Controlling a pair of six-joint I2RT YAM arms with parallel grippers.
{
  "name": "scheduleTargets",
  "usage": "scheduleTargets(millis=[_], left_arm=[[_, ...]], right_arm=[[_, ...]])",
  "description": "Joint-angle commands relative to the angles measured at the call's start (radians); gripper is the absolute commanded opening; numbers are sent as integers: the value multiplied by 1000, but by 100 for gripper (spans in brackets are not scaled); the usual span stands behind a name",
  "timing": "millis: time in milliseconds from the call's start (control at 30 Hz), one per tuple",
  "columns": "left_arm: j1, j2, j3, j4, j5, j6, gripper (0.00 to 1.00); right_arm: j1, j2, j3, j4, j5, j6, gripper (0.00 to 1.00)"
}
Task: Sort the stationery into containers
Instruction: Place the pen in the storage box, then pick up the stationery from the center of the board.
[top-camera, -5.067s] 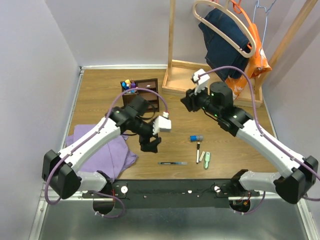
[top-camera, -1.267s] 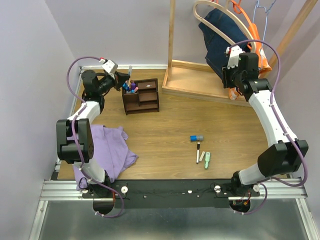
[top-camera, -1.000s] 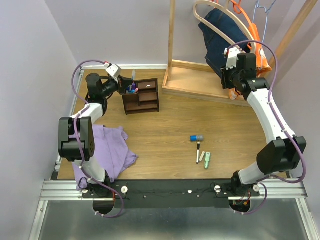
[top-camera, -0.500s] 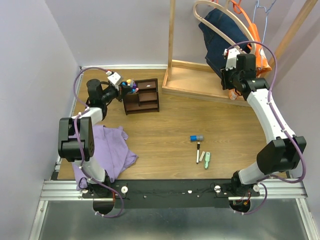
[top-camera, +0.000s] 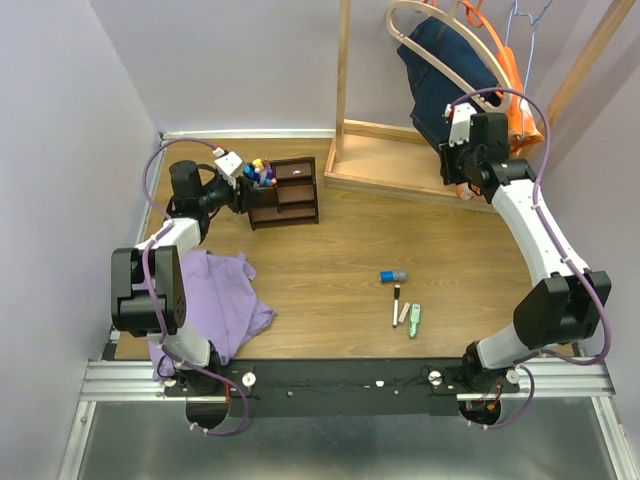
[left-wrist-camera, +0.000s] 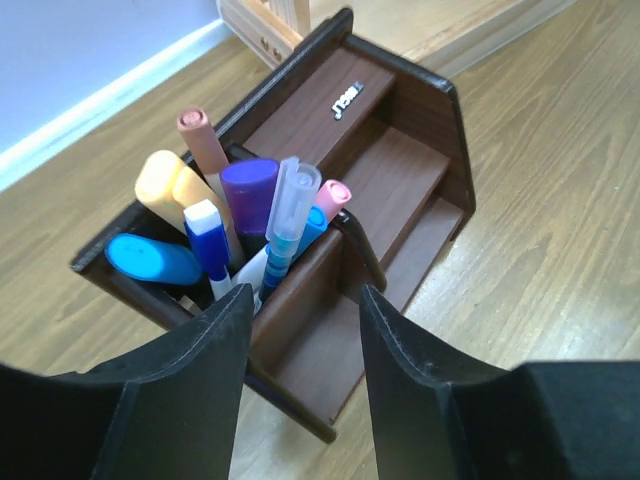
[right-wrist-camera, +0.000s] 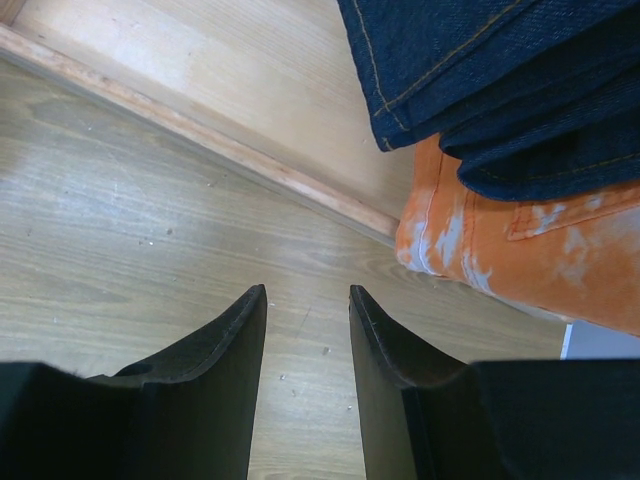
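The left hand (left-wrist-camera: 303, 305) is hovering released and empty beside the small dark brown wooden desk organiser (left-wrist-camera: 400, 190), whose end compartment is holding coloured pens and markers (left-wrist-camera: 250, 195). The right hand (right-wrist-camera: 307, 295) is hanging open and empty, while a stubby blue-grey cylinder (top-camera: 392, 276) and seemingly a pale green piece (top-camera: 414, 320) are lying on the wooden bench (top-camera: 330, 250).

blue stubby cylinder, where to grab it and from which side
Grip the blue cylinder across its middle, straight down from above. It lies on its side, long axis roughly left-right in the top view, apart from the pen, so closing front-to-back should probably fit.
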Motion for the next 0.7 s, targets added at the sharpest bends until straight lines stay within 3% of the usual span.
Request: scheduleTargets(millis=[0,100,233,367,467,667], left_arm=[[18,-158,28,-144,38,49,57],[18,-273,41,-289,24,124,61],[6,-427,35,-497,-14,216,76],[-36,-539,38,-722,-52,236,87],[-57,-590,63,-898,-48,221,99],[-62,-642,121,-1149,-105,231,99]], right_arm=[[4,-51,-35,11,-46,18,46],[5,-92,-81,14,-97,-3,46],[11,-149,-158,-32,-266,-103,48],[49,-135,-213,-243,-450,-242,53],[120,-170,-316,-273,-450,-347,56],[244,-226,-434,-247,-399,-488,60]])
